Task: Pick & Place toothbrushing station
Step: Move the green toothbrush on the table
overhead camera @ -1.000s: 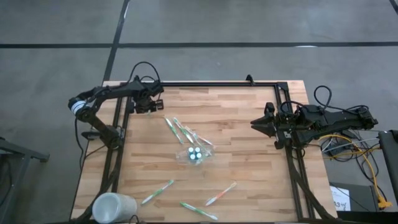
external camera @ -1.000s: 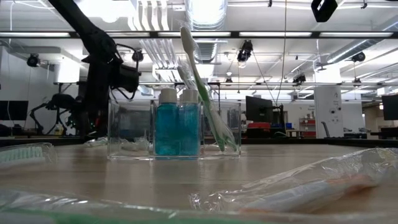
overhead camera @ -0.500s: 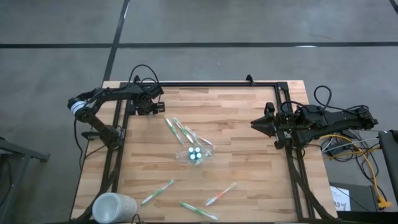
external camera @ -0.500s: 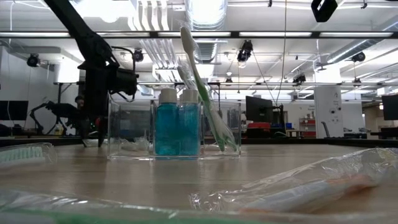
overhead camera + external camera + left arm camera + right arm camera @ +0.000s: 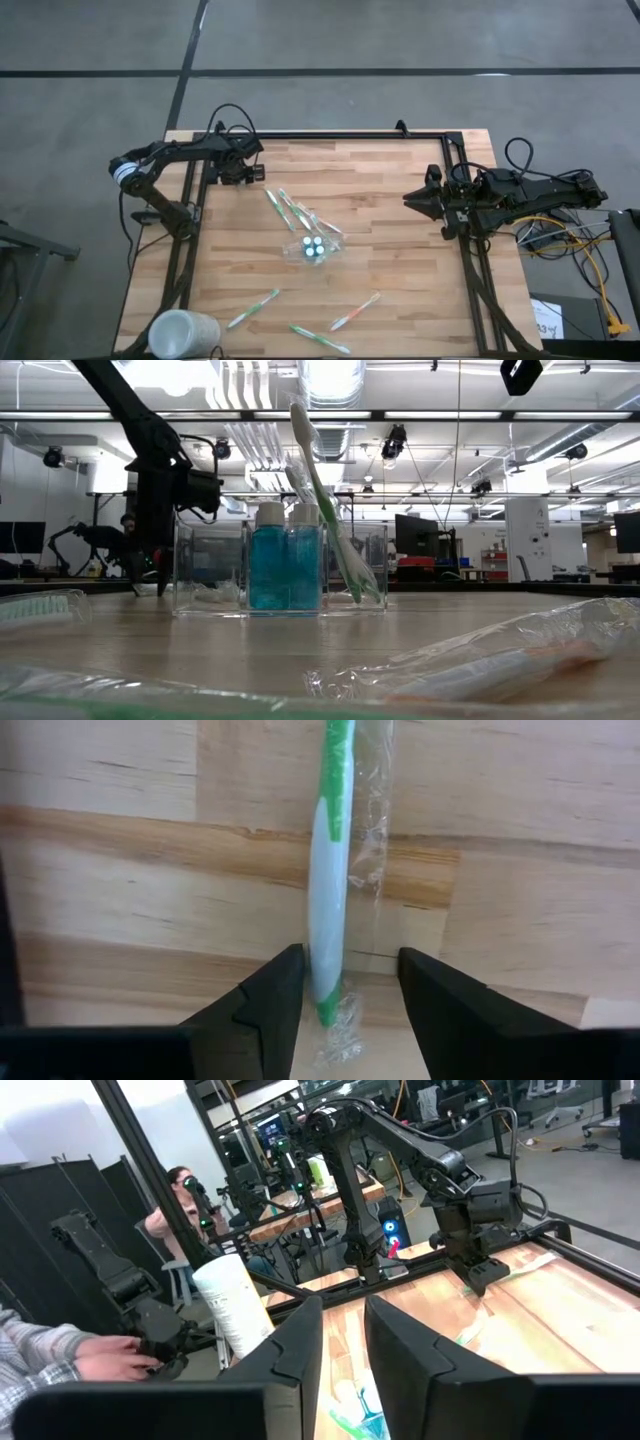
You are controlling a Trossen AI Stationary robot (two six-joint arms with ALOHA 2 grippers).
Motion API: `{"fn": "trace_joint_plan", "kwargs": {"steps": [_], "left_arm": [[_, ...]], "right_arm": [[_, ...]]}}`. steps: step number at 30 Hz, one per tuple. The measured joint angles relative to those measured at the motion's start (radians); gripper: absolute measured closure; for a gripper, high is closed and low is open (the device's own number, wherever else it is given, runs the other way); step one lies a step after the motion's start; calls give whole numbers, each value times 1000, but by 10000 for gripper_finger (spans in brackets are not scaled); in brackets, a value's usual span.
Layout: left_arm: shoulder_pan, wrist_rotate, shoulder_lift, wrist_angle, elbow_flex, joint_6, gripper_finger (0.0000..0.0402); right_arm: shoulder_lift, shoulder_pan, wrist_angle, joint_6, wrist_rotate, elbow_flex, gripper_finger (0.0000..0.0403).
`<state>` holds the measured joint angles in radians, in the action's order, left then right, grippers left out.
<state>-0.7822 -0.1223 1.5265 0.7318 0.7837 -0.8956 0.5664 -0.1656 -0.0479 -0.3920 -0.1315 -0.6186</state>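
A: Where is the left gripper?

B: At the table's far left corner, fingers partly open around a wrapped green-and-white toothbrush (not gripping it).

A: The station?

B: The clear toothbrushing station stands mid-table, holding blue tubes.

A: And the right gripper?

B: At the right edge, fingers narrowly parted, empty.

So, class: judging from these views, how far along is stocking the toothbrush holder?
Done: the holder has blue tubes and one toothbrush. In hand: the left gripper, open, straddles a wrapped toothbrush. Left: three toothbrushes along the table's near edge.
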Motion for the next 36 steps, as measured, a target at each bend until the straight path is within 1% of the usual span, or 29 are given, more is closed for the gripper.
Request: {"fn": "trace_joint_plan", "kwargs": {"steps": [6,18,26,30,36], "left_arm": [[0,-1,1,3,1,5,230],[-1,-2,1,8,1,11,229],[-1,-3,1,-6,0,11,229],[-1,1,1,-10,0,36,229],[-1,4,1,-14,-1,67,231]], "right_arm": [[0,0,0,0,0,0,335],[0,0,0,0,0,0,320],[0,0,0,0,0,0,332],[0,0,0,0,0,0,335],[0,0,0,0,0,0,327]]}}
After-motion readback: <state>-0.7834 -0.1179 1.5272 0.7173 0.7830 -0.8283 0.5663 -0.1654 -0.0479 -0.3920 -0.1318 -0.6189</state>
